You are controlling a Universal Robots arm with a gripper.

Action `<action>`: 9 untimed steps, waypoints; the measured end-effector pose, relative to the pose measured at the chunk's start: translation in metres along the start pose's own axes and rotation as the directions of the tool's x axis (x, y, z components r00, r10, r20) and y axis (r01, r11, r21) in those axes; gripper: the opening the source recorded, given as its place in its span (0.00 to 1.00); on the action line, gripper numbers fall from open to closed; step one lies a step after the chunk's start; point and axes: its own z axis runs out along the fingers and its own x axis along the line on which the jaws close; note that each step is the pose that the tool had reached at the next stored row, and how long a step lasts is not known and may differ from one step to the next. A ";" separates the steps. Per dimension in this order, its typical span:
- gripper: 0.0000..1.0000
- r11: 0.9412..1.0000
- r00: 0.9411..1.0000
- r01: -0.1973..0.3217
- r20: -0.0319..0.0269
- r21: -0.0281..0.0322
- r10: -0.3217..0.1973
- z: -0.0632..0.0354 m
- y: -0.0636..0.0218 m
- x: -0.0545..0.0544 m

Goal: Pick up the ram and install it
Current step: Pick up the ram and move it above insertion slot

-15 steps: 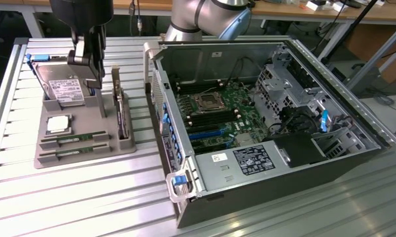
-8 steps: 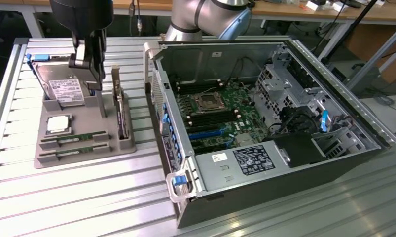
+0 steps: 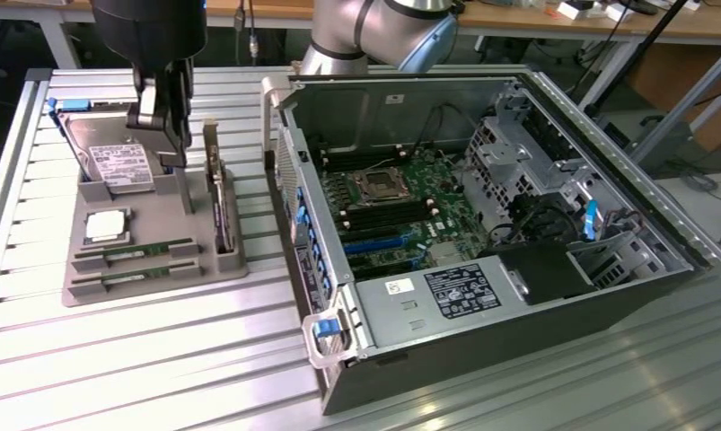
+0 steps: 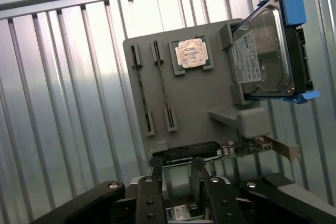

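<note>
Two ram sticks stand on edge in slots of the grey holder tray (image 3: 156,215): one ram stick (image 3: 135,250) (image 4: 142,90) and a second (image 3: 135,272) (image 4: 164,87) beside it. Each is long, thin and green. My gripper (image 3: 166,144) (image 4: 177,174) hangs above the tray's far part, between the hard drive and the expansion card, well apart from the ram. Its fingers (image 4: 156,174) stand open with nothing between them. The open computer case (image 3: 480,224) lies on the exterior view's right, with its motherboard (image 3: 391,211) exposed.
On the tray also sit a silver CPU chip (image 3: 106,226) (image 4: 191,53), a hard drive in blue rails (image 3: 115,162) (image 4: 268,51) and an expansion card with a metal bracket (image 3: 223,202) (image 4: 210,150). The case's raised wall (image 3: 291,180) stands between tray and motherboard.
</note>
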 end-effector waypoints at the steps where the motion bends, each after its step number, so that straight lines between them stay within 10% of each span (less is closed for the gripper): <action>1: 0.36 1.000 1.000 0.000 0.000 0.000 0.000 0.0005 0.0003 0.000; 9: 0.36 1.000 1.000 0.000 0.000 0.000 0.000 0.0023 0.0024 0.001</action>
